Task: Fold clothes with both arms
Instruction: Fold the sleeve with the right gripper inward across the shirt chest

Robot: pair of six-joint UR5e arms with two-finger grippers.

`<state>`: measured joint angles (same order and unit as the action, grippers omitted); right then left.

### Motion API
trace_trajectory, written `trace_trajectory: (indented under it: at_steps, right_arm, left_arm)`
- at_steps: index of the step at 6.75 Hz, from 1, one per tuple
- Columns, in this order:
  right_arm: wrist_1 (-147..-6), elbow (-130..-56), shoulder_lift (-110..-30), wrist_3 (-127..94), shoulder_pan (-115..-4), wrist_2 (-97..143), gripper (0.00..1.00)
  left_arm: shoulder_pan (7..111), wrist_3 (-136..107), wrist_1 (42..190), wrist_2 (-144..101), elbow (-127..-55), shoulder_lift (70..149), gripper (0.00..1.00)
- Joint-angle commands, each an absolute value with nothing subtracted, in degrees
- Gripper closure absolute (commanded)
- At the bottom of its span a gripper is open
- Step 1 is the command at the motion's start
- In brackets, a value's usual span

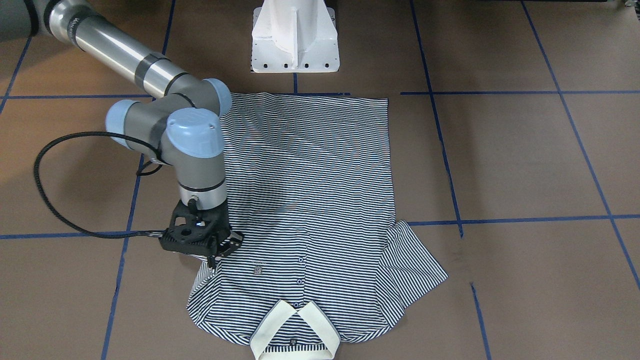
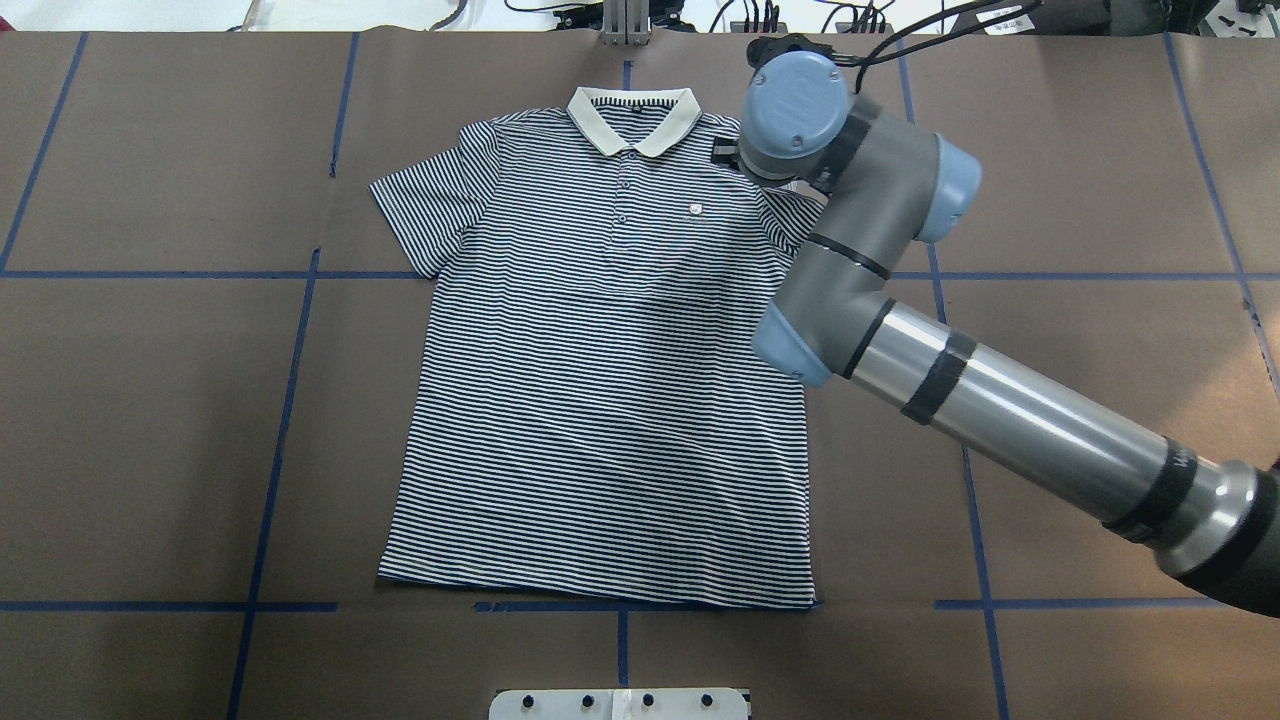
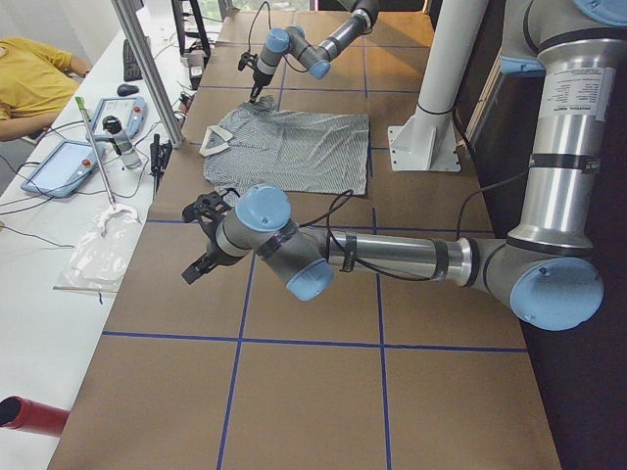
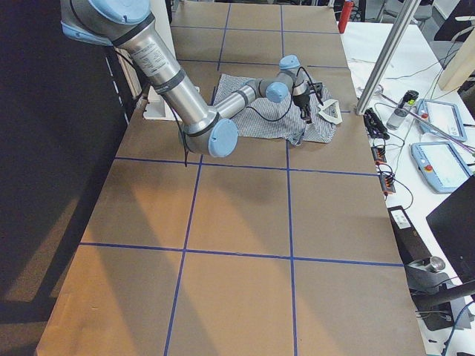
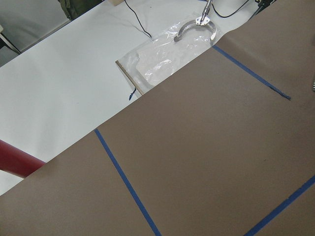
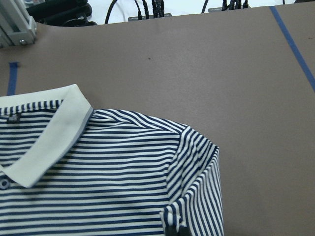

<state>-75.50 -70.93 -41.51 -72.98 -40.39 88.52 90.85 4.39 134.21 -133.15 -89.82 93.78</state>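
The striped polo shirt lies flat, front up, on the brown table, with its cream collar at the far edge; it also shows in the right wrist view. My right gripper points down at the shirt's sleeve on my right side, shut on the sleeve hem. That sleeve is bunched up to a fingertip. In the overhead view the wrist hides the gripper. The other sleeve lies spread out. My left gripper hovers over bare table away from the shirt; it is wide open.
The white pedestal base stands at the shirt's hem edge. Blue tape lines cross the table. A white side table holds a plastic bag, teach pendants and a red cylinder.
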Motion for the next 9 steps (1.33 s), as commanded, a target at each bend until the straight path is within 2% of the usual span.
trace_trajectory:
  at_steps: [1, 5, 6, 7, 9]
  right_arm:
    - [-76.2, -62.43, -34.21, -79.09, -36.22, 79.99, 1.0]
    - [-76.11, -61.09, -33.75, -83.73, -35.86, 79.8, 1.0]
    - [-76.2, -61.0, -33.84, -83.76, -35.86, 79.63, 0.26]
    - [-76.46, -60.65, -32.79, -83.24, -35.51, 79.63, 0.0]
    - [-76.73, -60.64, -31.12, -80.34, -35.59, 80.15, 0.0]
  left_arm:
    - [90.79, 4.39, 134.21, -133.15, -89.82, 93.69, 0.0]
    - [90.7, 4.39, 134.21, -133.24, -89.82, 93.6, 0.0]
    - [90.7, 4.39, 134.21, -133.24, -89.82, 93.52, 0.0]
    - [90.7, 4.48, 134.21, -133.24, -89.91, 93.34, 0.0]
    - [90.7, 4.48, 135.09, -133.24, -89.82, 93.08, 0.0]
